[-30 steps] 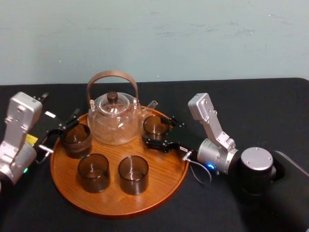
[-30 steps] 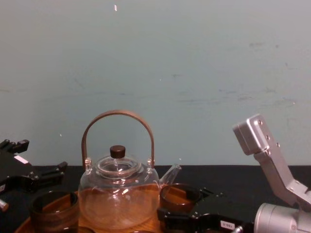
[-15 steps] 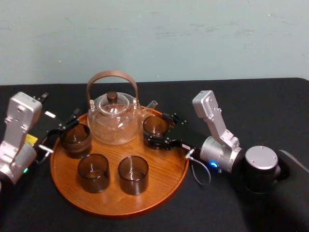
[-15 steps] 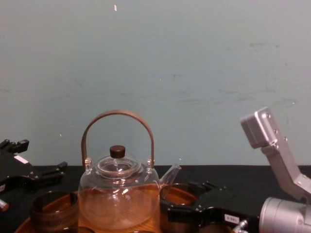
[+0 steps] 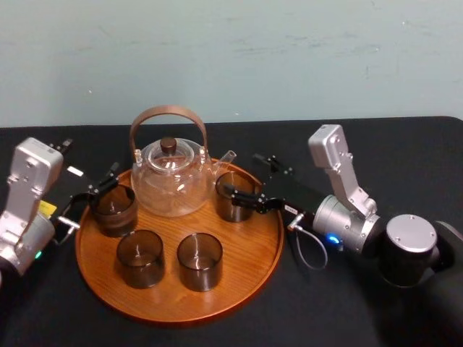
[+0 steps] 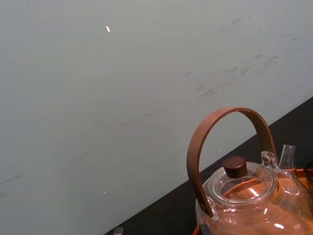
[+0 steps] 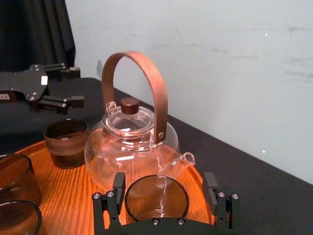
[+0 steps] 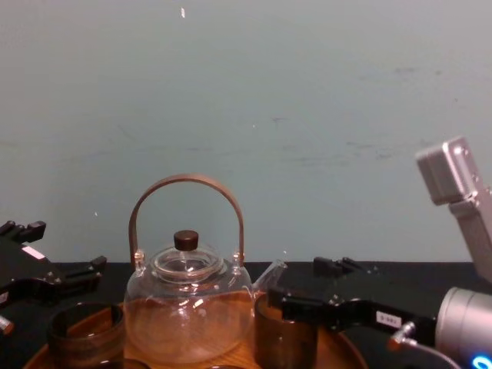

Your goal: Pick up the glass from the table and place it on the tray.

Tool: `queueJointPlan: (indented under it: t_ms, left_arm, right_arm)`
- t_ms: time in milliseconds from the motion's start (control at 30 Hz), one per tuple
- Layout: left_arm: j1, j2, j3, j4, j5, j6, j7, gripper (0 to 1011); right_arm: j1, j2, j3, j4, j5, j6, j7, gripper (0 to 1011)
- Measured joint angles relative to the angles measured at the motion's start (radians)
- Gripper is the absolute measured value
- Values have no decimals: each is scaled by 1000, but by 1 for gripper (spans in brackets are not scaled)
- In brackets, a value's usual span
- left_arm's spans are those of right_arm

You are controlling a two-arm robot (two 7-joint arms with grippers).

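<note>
Flanking the glass [image 7: 156,198] (on the tray [image 7: 63,196]): right gripper's [image 7: 164,185] spread fingers [image 7: 119,188].

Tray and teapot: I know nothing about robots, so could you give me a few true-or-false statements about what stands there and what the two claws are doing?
1. The tray holds four glasses. True.
2. The teapot has no lid. False: its lid is on.
3. The right gripper is open, a finger on each side of the glass by the spout. True.
4. The left gripper holds the teapot's handle. False: it is held up at the tray's left edge, by another glass.
</note>
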Motion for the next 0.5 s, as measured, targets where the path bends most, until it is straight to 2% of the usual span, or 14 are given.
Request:
queueJointPlan:
  t_ms: [233, 500]
  left_arm:
    - [0, 0, 0, 0, 0, 0, 0, 1001]
    - [0, 0, 0, 0, 0, 0, 0, 1002]
  right_arm:
    - [-32, 27, 23, -60, 28, -2, -12, 1003]
    - [-82, 68, 83, -117, 72, -10, -46, 1002]
